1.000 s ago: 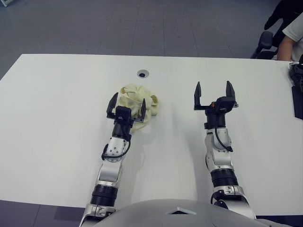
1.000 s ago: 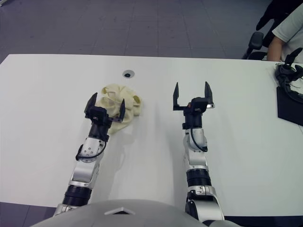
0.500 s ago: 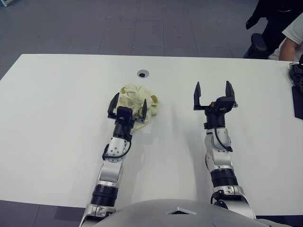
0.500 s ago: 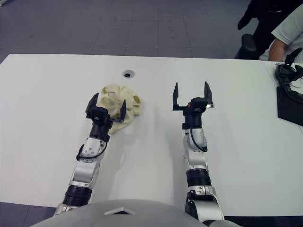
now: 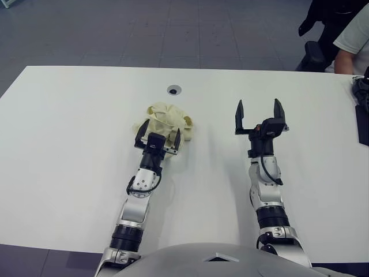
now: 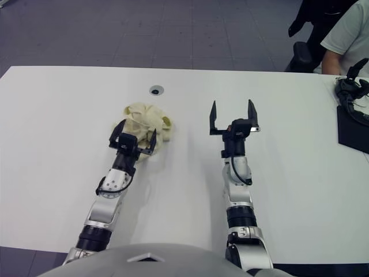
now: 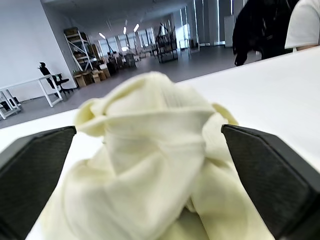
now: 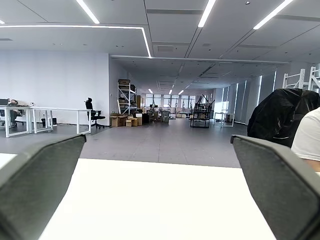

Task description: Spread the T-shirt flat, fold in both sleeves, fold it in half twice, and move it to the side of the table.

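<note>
A pale yellow T-shirt (image 5: 167, 118) lies crumpled in a heap on the white table (image 5: 69, 133), left of centre. My left gripper (image 5: 158, 137) is open, its fingers straddling the near edge of the heap. From the left wrist the T-shirt (image 7: 150, 160) bulges between the two black fingers (image 7: 35, 170). Held above the table to the right of the shirt, my right gripper (image 5: 258, 112) is open and has nothing in it. Its wide-apart fingers (image 8: 40, 185) frame bare tabletop.
A round cable port (image 5: 173, 89) sits in the table just beyond the shirt. Black gear (image 6: 351, 109) lies at the table's far right edge, with a seated person behind it. Bare tabletop stretches to the left and between the arms.
My left gripper has dropped lower and shifted slightly right over the near side of the T-shirt heap. The right arm has stayed put.
</note>
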`<state>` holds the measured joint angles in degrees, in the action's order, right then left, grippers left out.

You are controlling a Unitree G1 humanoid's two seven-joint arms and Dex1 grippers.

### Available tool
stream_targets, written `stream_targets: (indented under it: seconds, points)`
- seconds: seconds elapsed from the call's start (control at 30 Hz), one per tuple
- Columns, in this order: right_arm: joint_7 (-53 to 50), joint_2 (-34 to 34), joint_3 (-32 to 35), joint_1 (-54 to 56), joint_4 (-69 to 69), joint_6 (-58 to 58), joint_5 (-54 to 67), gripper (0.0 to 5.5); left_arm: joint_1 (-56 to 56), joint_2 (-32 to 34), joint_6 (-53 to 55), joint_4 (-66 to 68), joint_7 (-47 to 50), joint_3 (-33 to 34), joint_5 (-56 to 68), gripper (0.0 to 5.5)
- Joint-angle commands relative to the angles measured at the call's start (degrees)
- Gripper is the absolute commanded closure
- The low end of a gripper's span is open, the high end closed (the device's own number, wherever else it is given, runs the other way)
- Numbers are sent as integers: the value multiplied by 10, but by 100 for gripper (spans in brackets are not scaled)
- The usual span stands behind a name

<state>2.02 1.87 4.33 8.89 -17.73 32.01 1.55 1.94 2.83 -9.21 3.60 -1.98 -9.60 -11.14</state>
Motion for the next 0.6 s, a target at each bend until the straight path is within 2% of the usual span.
stream_targets:
  seconds: [0.03, 0.37, 0.47, 0.6]
  points:
    - [1, 0, 4, 11, -13, -3, 7, 10, -42, -3, 58, 60, -7, -15, -19, 11]
    - [-5, 0, 4, 12, -23, 5, 2, 10, -87, 21, 119, 163, -6, -51, -62, 11]
    - [-7, -2, 3, 13, -24, 8, 1, 10, -59, 41, 117, 138, -48, -89, -75, 11]
    - [-14, 8, 16, 25, -10, 2, 7, 10, 4, 94, 109, 40, -118, -156, -94, 11]
